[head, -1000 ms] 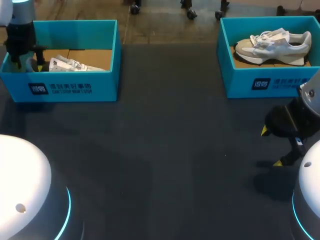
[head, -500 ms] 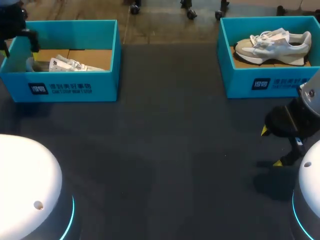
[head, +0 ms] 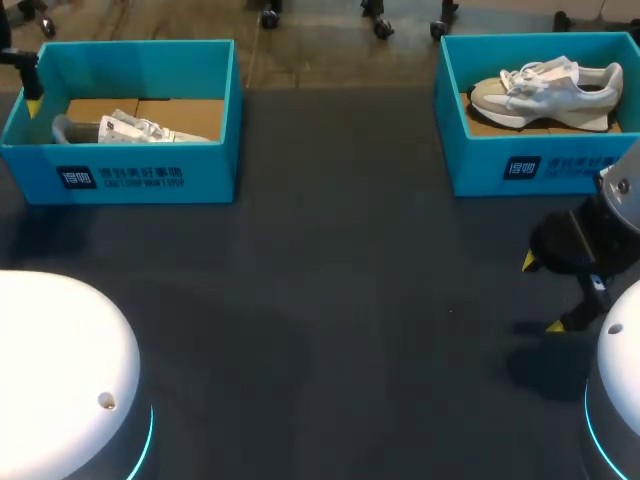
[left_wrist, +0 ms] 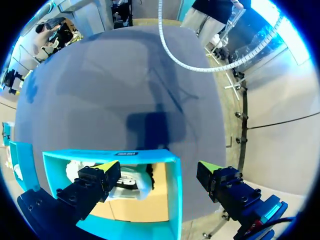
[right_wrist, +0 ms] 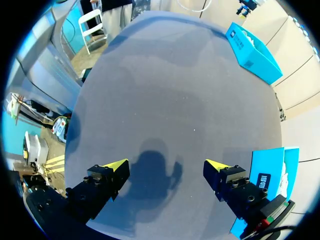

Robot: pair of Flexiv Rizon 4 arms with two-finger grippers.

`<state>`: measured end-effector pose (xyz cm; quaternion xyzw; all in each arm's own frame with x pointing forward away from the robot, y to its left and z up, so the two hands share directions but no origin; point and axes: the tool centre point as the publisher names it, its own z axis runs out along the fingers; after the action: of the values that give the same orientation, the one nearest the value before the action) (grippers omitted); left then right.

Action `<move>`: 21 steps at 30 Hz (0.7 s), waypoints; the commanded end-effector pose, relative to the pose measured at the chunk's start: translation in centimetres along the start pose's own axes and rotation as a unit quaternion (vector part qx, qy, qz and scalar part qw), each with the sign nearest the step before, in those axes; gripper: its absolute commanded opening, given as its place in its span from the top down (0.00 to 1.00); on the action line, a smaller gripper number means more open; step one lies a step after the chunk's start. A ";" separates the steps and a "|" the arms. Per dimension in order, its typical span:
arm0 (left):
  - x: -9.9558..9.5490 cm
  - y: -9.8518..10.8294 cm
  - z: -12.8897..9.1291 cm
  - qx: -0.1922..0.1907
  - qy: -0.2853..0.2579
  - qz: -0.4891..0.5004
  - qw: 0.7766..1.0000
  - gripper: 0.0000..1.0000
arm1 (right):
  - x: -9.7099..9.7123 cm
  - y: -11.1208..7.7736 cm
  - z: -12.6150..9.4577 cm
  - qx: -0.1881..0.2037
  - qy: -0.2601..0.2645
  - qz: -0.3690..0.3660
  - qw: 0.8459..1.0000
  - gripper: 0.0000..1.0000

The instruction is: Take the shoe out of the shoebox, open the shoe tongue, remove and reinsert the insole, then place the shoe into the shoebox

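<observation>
A white shoe (head: 135,128) lies on its side in the left teal shoebox (head: 120,178). My left gripper (head: 28,95) shows only at the view's left edge, by that box's left end. In the left wrist view this gripper (left_wrist: 159,171) stands open above the box's end wall (left_wrist: 172,200), with the shoe (left_wrist: 131,183) below it and nothing between its fingers. A second white and beige shoe (head: 545,90) rests upright in the right teal shoebox (head: 540,168). My right gripper (head: 545,295) hangs open over bare table in front of that box, its jaws (right_wrist: 166,166) holding nothing.
The dark grey table (head: 330,300) stretches between the two boxes. In the right wrist view the right box's wall (right_wrist: 264,176) is close beside the right finger, and the left box (right_wrist: 250,50) lies far across the table.
My left gripper has lifted out of the left box and drawn away to the view's left edge, leaving the shoe inside. The right arm has not moved.
</observation>
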<state>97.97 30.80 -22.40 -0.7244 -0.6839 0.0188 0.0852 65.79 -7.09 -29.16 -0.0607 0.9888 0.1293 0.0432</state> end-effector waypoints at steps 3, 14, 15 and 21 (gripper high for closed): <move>0.2 -2.3 -0.1 -0.015 -0.007 -0.007 1.000 0.00 | -5.3 -3.1 -2.1 -0.004 0.053 0.071 0.996 0.00; 0.5 -2.8 -0.5 -0.013 -0.010 -0.016 1.000 0.00 | -12.8 -5.2 -5.5 0.001 0.075 0.204 0.976 0.00; 0.5 -2.8 -0.5 -0.013 -0.010 -0.016 1.000 0.00 | -12.8 -5.2 -5.5 0.001 0.075 0.204 0.976 0.00; 0.5 -2.8 -0.5 -0.013 -0.010 -0.016 1.000 0.00 | -12.8 -5.2 -5.5 0.001 0.075 0.204 0.976 0.00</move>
<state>95.33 31.31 -21.48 -0.7139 -0.6966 0.0170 0.0691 77.75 -12.17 -23.69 0.1359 0.9818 0.1296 -0.0299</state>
